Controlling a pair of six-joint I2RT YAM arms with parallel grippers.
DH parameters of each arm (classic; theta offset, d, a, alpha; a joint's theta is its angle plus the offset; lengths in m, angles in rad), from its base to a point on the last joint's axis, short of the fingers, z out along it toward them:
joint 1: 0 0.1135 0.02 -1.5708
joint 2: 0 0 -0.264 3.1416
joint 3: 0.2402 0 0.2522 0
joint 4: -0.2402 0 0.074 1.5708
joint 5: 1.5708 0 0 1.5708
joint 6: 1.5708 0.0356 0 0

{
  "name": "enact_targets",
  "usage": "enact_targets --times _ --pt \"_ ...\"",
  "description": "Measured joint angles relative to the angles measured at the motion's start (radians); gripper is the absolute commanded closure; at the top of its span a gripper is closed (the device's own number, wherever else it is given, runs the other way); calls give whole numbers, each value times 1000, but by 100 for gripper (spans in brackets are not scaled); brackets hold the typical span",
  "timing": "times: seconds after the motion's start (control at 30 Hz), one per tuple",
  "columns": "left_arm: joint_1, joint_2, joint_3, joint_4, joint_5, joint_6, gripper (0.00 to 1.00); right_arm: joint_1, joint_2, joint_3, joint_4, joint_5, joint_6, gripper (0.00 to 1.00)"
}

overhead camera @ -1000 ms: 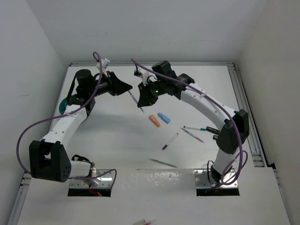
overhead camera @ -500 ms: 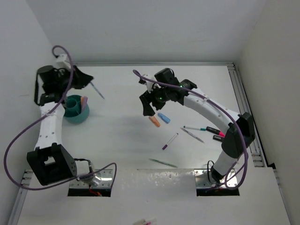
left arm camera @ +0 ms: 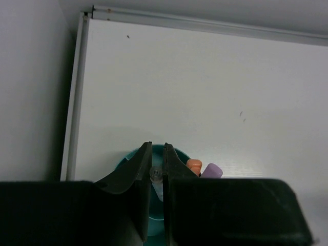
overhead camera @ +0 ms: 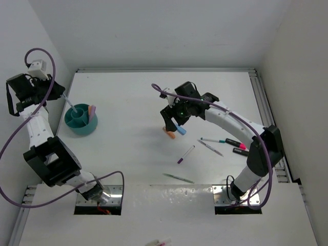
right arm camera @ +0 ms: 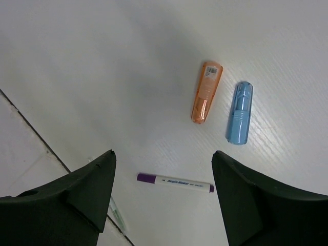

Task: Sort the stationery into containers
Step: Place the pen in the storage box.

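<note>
— What are your left jaws doing?
— They are squeezing nearly shut on a thin grey pen (left arm camera: 156, 177), with only the pen's width between them. I am holding it at the far left of the table (overhead camera: 128, 92). It is tilted, with its lower end pointing down into the mouth of the teal cup (overhead camera: 82, 131). I cannot tell whether the tip is touching the inside.

— Is anything sitting in that cup?
— A peach-orange highlighter (left arm camera: 193, 164) and a lilac highlighter (left arm camera: 211, 170) are leaning side by side at its rim. In my left wrist view they are showing just to the right of the jaws.

— And the right jaws?
— They are standing wide apart and gripping nothing. I am hanging them above the middle of the table, over an orange highlighter (right arm camera: 206, 92) and a blue highlighter (right arm camera: 240, 113). Those two are lying just beside each other, not touching. A purple pen (right arm camera: 174, 183) is lying nearer to my bases.

— What else is lying out there?
— Over to the right, a teal-ended pen (overhead camera: 212, 139) and a slim grey pen (overhead camera: 211, 147) are lying close together. A black marker with a pink end (overhead camera: 239, 149) is lying just past them, near the right edge. A thin grey-green pen (overhead camera: 178, 178) is lying near the front edge.
</note>
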Motion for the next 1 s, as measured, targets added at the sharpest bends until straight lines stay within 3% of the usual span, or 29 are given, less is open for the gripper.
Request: enact_targets --times 0.37,0.43,0.57,0.63,0.83,1.0 --pt "-16 31 -42 -6 -24 50 100 -53 -12 -43 19 13 -18 31" --pt "-26 31 -68 8 -29 53 93 -66 -21 -61 22 17 -22 33" --pt "-40 31 -112 26 -27 61 60 -87 -54 -115 17 31 -61 41" --pt "-42 31 -122 29 -22 61 50 -93 -79 -152 10 37 -106 46" --pt "-64 21 -122 36 -5 87 45 -95 -130 -222 -72 56 -280 61" --pt "-143 -69 -122 14 -6 149 41 -79 -125 -211 -153 45 -298 67"
